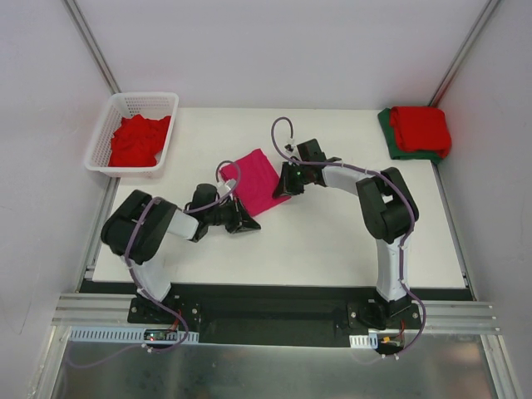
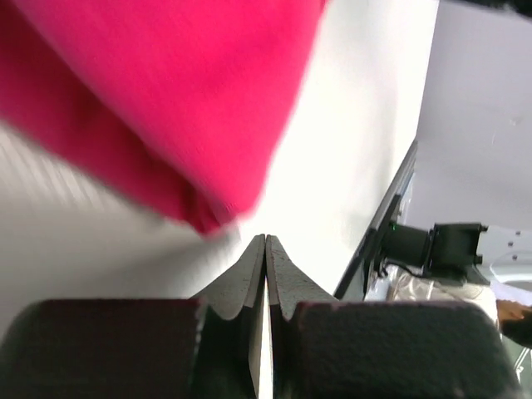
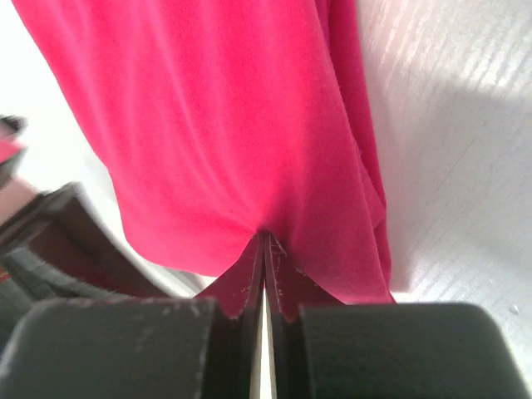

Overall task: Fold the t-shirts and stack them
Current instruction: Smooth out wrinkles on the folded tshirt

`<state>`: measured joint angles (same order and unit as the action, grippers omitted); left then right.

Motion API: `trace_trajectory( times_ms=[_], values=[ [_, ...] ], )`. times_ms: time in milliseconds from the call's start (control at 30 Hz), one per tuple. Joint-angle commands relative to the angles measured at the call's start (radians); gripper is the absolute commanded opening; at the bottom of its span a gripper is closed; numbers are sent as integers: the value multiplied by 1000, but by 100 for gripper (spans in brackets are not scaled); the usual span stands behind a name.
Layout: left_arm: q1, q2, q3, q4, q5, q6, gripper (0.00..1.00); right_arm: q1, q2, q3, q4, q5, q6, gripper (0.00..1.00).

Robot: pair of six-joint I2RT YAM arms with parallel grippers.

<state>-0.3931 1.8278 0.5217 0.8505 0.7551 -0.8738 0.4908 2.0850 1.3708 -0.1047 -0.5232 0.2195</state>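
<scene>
A magenta-pink t-shirt [image 1: 253, 179], folded into a small rectangle, lies at the middle of the white table [image 1: 332, 241]. My right gripper [image 1: 283, 184] is at its right edge and is shut and empty on top of the cloth; in the right wrist view the fingertips [image 3: 263, 237] press on the pink shirt [image 3: 224, 125]. My left gripper [image 1: 245, 223] is at the shirt's near corner. In the left wrist view it [image 2: 265, 239] is shut and empty, just short of the shirt's corner [image 2: 166, 91].
A white lattice basket [image 1: 145, 97] at the back left holds red shirts [image 1: 137, 140]. At the back right corner a folded red shirt [image 1: 421, 129] lies on a dark green one [image 1: 388, 133]. Grey walls stand on three sides.
</scene>
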Motion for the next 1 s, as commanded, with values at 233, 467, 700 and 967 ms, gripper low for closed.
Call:
trace_trajectory(
  times_ms=[233,467,700,967],
  values=[
    [-3,-626,158,-583,-75,243,0,3,-198,50,-190,112,-114,1],
    [20,-578,267,-653,-134,317,0,8,-331,24,-240,121,-128,1],
    [20,-334,432,-685,-230,447,0,63,-456,-128,-240,181,-124,1],
    [22,-90,658,-708,-301,516,0,173,-494,-236,-208,272,-94,1]
  ],
)
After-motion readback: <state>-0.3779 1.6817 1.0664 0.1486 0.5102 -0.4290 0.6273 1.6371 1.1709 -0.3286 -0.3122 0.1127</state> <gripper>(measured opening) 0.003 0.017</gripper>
